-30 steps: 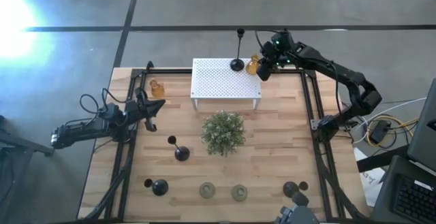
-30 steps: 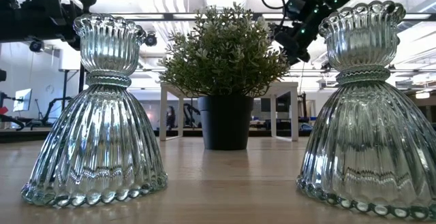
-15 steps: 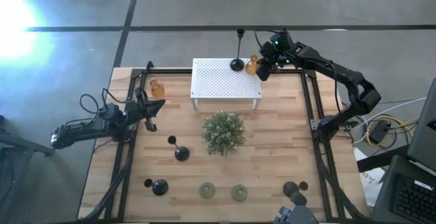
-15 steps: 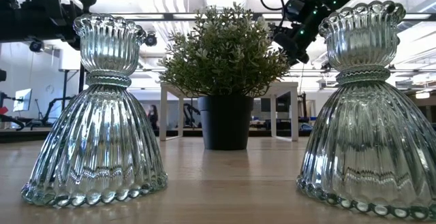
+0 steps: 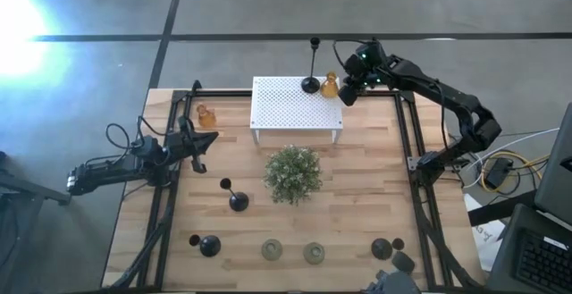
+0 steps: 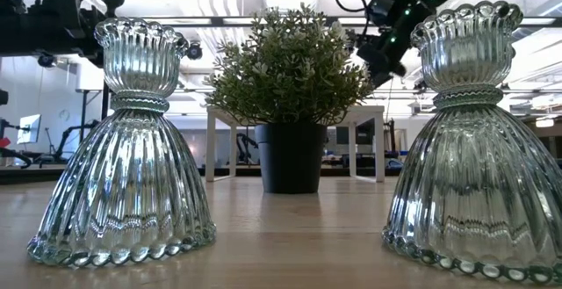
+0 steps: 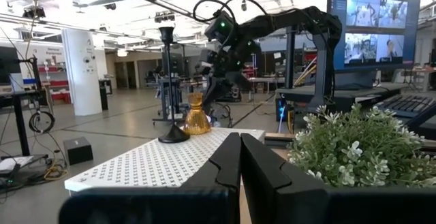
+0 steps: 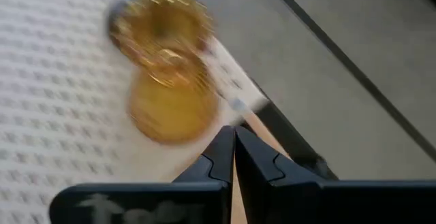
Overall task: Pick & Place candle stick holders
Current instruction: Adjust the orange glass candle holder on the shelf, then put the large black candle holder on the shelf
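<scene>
Right gripper [image 5: 348,91] beside amber holder [image 5: 330,84]

The counter [image 5: 357,196] is pale wood with visible grain, matt. Well in front of the bushy plant [image 6: 290,69], 2 clear glass holders [image 6: 123,148] are ribbed and glossy. The amber glass holder [image 7: 197,115] on the white perforated stand [image 7: 157,163] glows translucent; the stand looks matt.

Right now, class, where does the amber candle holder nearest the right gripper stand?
In the high view, the amber holder stands on the far right corner of the white perforated stand, beside the tall black holder, with the right gripper just to its right.
</scene>
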Motion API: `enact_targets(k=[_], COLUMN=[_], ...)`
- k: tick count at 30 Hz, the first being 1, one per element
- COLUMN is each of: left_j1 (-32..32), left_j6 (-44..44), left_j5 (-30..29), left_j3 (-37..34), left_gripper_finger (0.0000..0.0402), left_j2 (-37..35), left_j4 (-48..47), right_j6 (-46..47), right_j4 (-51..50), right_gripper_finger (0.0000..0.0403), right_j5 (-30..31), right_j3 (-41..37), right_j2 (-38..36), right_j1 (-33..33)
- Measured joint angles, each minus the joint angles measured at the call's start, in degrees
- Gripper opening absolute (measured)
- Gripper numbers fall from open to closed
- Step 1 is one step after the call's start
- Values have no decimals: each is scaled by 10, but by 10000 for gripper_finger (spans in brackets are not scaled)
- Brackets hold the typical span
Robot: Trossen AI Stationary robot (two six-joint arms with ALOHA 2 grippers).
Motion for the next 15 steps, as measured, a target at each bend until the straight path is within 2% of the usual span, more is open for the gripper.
enact_targets(k=[4,10,15], left_j1=[0,0,0], left_j6=[2,17,26], left_j5=[0,-18,-61], left_j3=[0,0,0], left_gripper_finger=[14,14,14], left_j2=[0,0,0], left_j4=[0,0,1], right_j6=[3,54,96], right_j4=[-73,-201,-221], right_gripper_finger=[8,8,8], right_j5=[12,10,10], right_j3=[16,13,-20], right_j2=[-25,-93,-172], right_j1=[-1,1,7])
